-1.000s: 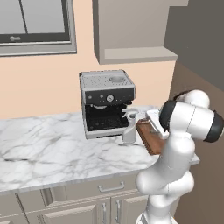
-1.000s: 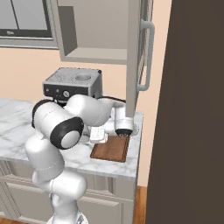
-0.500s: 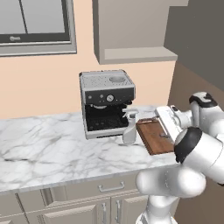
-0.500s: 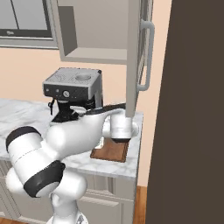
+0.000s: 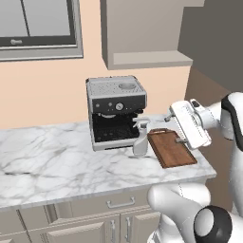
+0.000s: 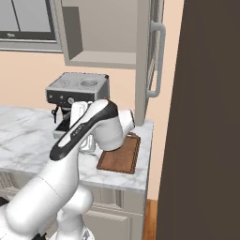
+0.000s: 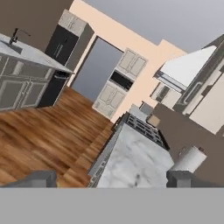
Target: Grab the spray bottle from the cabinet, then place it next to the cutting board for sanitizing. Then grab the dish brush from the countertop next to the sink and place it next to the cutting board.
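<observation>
White marble with grey veins made up the desk (image 5: 57,166), and on it the spray bottle (image 5: 141,138) stood upright just beside the left edge of the reddish-brown cutting board (image 5: 171,148), between the board and the coffee machine (image 5: 116,111). The bottle looked very close to the board's rim; whether the two touched could not be told from the left base view. In the right base view the board (image 6: 121,154) lay near the desk's right end, partly behind the arm's white elbow. The cabinet (image 5: 142,33) hung above, its flat shelf bottom bare, and in the right base view its door (image 6: 149,51) stood swung open.

The gripper (image 5: 189,124) was raised over the board, well clear of the bottle, turned sideways and carrying nothing. In the hand view its two dark fingertips (image 7: 40,178) rose far apart at the bottom, so the jaws stood wide and empty, pointing across the room at a wooden floor (image 7: 39,140) and a distant marble desk (image 7: 140,164).
</observation>
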Controlling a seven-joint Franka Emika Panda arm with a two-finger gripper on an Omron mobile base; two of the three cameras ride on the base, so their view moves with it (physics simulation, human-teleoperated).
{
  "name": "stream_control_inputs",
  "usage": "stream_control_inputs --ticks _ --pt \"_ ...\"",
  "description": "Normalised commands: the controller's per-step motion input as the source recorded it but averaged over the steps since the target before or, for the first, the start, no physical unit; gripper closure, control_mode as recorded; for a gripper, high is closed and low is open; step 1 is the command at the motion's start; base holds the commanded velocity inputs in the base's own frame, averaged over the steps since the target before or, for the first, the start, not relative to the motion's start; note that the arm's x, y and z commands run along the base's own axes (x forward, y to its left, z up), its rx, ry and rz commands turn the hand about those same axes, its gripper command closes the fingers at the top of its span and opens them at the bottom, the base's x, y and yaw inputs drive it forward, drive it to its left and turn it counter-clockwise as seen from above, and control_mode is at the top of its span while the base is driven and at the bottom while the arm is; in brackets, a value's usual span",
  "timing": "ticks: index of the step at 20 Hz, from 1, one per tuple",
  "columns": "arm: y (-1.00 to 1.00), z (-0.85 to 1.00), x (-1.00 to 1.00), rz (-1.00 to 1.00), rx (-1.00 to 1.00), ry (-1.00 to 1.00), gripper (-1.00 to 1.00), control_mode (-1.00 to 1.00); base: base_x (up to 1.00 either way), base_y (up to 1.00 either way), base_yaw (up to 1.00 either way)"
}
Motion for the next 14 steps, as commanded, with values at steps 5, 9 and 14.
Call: stream_control_inputs --ticks 5,9,14 --pt "0.38 1.00 -0.02 -0.18 -0.32 0.01 -1.00 -1.00 0.00 0.00 0.00" --pt "0.14 0.91 -0.03 -0.43 -0.27 0.02 -1.00 -1.00 0.00 0.00 0.00" --pt "0.00 0.40 0.00 -0.65 -0.18 0.03 -1.00 -1.00 0.00 0.00 0.00"
